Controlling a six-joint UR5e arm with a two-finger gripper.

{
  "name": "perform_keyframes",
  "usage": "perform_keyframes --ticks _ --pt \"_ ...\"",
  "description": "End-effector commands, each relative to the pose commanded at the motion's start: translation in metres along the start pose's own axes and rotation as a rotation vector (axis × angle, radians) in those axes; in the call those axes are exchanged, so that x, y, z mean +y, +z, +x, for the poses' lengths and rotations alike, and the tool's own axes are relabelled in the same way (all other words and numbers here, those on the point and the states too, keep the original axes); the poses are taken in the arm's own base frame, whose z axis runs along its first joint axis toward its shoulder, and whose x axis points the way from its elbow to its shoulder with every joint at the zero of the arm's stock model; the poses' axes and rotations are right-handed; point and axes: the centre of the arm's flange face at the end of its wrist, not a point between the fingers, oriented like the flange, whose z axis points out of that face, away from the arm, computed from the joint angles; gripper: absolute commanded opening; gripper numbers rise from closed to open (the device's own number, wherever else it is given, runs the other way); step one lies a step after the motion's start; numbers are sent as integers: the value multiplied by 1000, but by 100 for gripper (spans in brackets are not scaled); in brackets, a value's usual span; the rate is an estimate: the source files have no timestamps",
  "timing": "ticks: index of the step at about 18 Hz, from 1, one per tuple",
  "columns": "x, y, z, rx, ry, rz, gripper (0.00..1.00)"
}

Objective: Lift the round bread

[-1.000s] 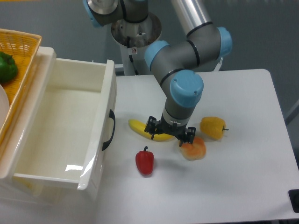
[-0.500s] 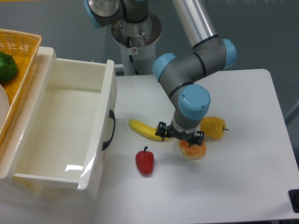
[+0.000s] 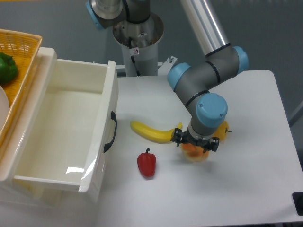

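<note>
Gripper [image 3: 195, 144] hangs directly over the round bread [image 3: 194, 153] w/ fingers straddling it for a top grasp, prob. spread but can't tell for sure—wrist blocks view.

We saw most of the small round orange-brown toy bun [image 3: 194, 154], right of the frame's centre, though the black two-finger gripper [image 3: 196, 143] and the grey-and-blue wrist above it covered its top. We could not tell how the jaws stood, nor whether they touched the bun. The yellow-orange bell pepper [image 3: 223, 130] showed only as a sliver behind the wrist. At the left edge the woven yellow basket [image 3: 19, 45] and the green vegetable [image 3: 6, 67] were cut off, as was a dark object [image 3: 298, 203] at the lower right corner.
</note>
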Motion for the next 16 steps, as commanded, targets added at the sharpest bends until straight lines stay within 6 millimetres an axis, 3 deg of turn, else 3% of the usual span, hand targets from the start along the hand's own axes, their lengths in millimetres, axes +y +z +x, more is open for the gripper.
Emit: perform_keyframes --ticks 16 --pt "0 22 -6 10 -4 -11 100"
